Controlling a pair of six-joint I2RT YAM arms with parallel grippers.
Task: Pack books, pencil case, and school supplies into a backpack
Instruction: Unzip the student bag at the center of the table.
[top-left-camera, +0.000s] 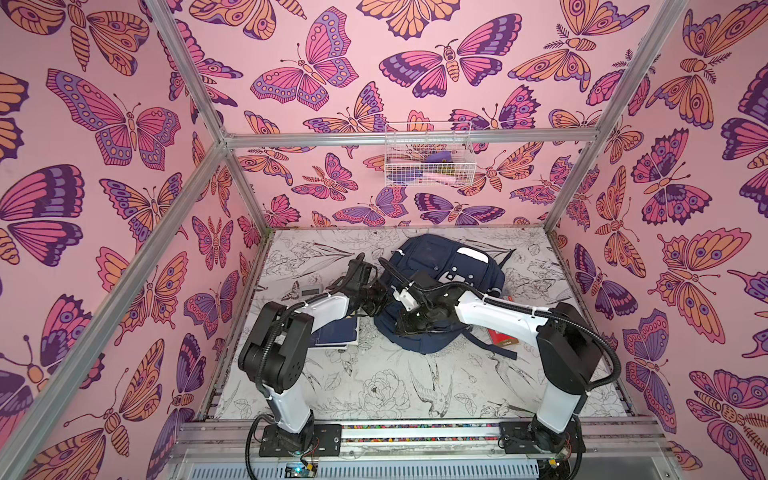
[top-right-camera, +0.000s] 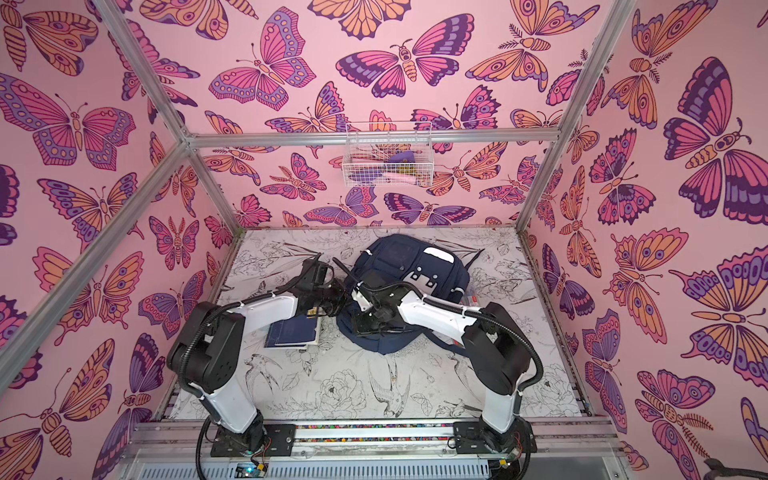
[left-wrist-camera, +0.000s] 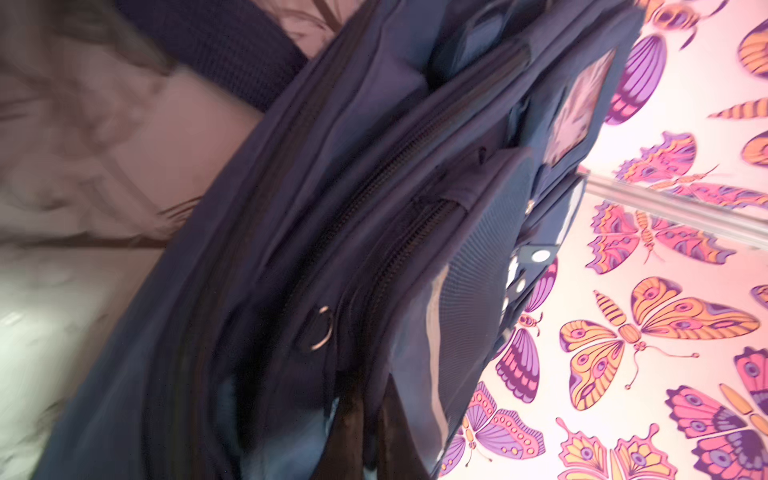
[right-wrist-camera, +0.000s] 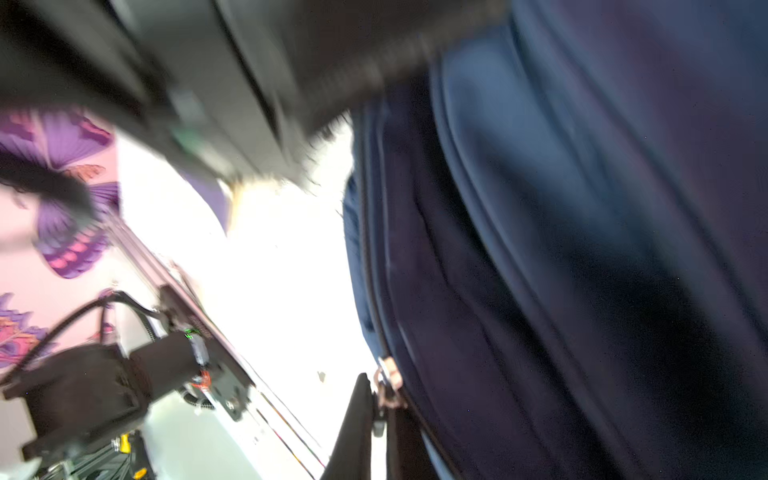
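**Pincers clamped at the backpack's zip edge, packing not begun**

Left pincer (top-left-camera: 379, 293) has its jaws closed at the backpack's (top-left-camera: 451, 266) side edge, on the side where the books lie. Its wrist view shows only dark fingertips sunk into navy folds beside a row of zips. It probably pinches a fold of fabric to steady the bag, but I cannot tell for sure what it has hold of. The right pincer (right-wrist-camera: 380, 401) is closed too, at the bag's near end. In its wrist view a small metal zip pull (right-wrist-camera: 388, 376) sits right at the fingertips, so it looks gripped there.

The backpack lies flat on the flower-printed table (top-left-camera: 374, 386), front pockets and white dotted patch facing up, towards the far middle. Every zip line that shows in the wrist views looks shut, and no opening into the bag shows anywhere.

By these signs the work is at its first step, getting the main compartment open. Everything else is left:
- The dark blue books (top-left-camera: 338, 332) lie stacked on the table just beside the bag, partly under the left forearm.
- A pale calculator (top-left-camera: 311, 289) lies farther out on that side.
- A red flat item (top-left-camera: 503, 337) lies on the opposite side, by the right arm.

I cannot pick out a pencil case. A wire basket (top-left-camera: 428, 166) hangs on the back wall, its contents too small to name.
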